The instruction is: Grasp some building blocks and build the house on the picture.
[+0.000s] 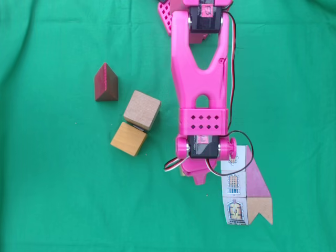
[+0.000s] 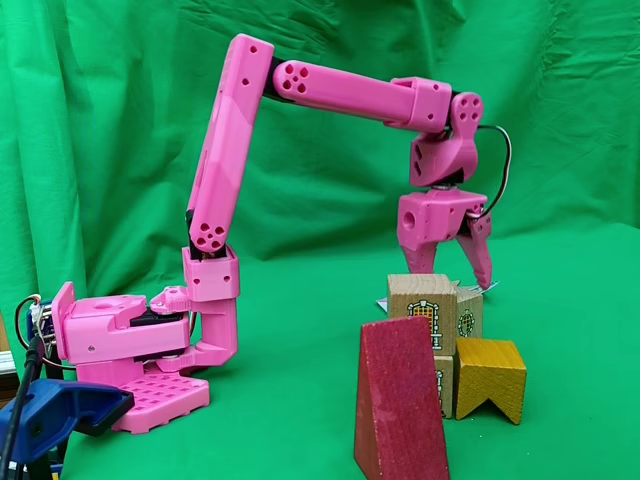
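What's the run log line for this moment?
gripper: jaws open, empty | beside picture | red prism, tan cube, yellow cube: untouched

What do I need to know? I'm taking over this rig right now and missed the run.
Pincer: open, empty, hovering above the table.
Things: red prism, tan cube and orange-yellow cube are grouped left of the picture in the top-down fixed view. The tan cube seems to rest on another block.
Done: no finished build visible.
Left: grasp the blocks and stack them as pictured, prism on top.

Blocks clustered, card apart
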Robot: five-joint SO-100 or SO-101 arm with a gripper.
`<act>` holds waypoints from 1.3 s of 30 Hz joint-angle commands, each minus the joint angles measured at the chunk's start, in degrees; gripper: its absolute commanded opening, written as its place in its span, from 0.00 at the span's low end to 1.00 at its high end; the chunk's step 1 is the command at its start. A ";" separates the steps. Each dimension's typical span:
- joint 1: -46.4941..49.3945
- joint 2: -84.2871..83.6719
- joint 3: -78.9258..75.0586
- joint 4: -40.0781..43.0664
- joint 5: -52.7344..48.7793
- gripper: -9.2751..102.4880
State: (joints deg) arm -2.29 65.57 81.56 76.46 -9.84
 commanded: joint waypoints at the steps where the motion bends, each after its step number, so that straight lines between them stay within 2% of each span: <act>1: -0.88 0.26 -1.93 0.09 -0.26 0.44; 23: -1.49 0.09 -2.11 -0.09 -0.26 0.43; 32: -0.88 0.09 -2.20 -0.44 -0.26 0.29; 39: -0.79 0.18 -2.37 0.00 -0.26 0.25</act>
State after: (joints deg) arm -3.52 65.39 81.04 75.85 -10.11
